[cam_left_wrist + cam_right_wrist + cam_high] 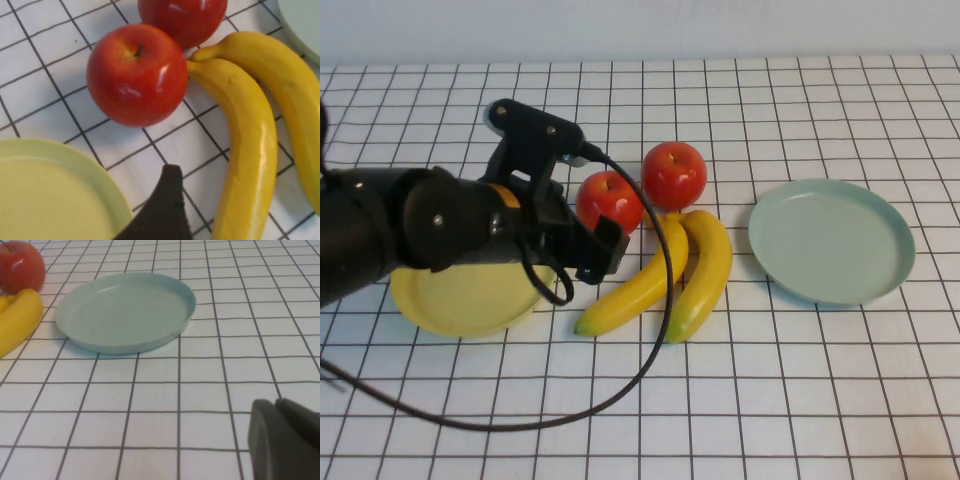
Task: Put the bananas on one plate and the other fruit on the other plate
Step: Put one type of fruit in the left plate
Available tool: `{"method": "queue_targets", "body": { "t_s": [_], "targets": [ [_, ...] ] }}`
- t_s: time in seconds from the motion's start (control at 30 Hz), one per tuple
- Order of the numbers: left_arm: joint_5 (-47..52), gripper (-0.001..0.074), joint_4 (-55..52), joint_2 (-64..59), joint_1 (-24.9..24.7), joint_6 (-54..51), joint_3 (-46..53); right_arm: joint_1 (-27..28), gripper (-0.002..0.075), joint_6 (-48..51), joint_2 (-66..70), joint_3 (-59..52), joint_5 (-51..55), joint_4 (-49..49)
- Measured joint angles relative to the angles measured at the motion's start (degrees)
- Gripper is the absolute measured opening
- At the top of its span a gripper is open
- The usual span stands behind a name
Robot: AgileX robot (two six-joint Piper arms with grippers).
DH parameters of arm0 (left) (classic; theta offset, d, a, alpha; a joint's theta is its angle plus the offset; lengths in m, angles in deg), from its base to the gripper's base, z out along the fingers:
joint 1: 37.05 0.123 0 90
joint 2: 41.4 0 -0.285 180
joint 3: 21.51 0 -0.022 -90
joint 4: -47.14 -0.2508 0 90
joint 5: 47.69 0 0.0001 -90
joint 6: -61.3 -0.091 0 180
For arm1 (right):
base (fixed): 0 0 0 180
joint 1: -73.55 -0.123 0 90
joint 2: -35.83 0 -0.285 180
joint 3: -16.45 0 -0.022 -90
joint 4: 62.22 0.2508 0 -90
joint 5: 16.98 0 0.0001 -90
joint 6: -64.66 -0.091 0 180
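Note:
Two red apples lie mid-table, one (610, 200) nearer me and one (674, 174) behind it. Two yellow bananas (640, 280) (705, 265) lie side by side just in front of them. The pale yellow plate (450, 300) is at the left, partly under my left arm. The blue-green plate (830, 240) is at the right and has nothing on it. My left gripper (605, 250) is open and empty, well above the table between the yellow plate and the near banana (250, 145); one finger (167, 200) shows. My right gripper (277, 407) is shut and empty above bare table, short of the blue-green plate (125, 310).
The table is a white cloth with a black grid (770, 400). A black cable (620, 390) loops from my left arm across the table in front of the bananas. The right arm is out of the high view.

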Motion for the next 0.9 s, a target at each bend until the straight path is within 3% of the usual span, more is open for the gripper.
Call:
{"method": "queue_targets", "body": {
  "t_s": [0.37,0.9],
  "targets": [
    [2.66,0.0664,-10.43,-15.12,0.00,5.73,-17.83,0.00,-0.0015,0.00,0.00,0.00,0.00,0.00],
    [4.58,0.0665,-18.71,-27.13,2.48,15.02,-26.78,0.00,-0.0015,0.00,0.00,0.00,0.00,0.00]
  ]
}}
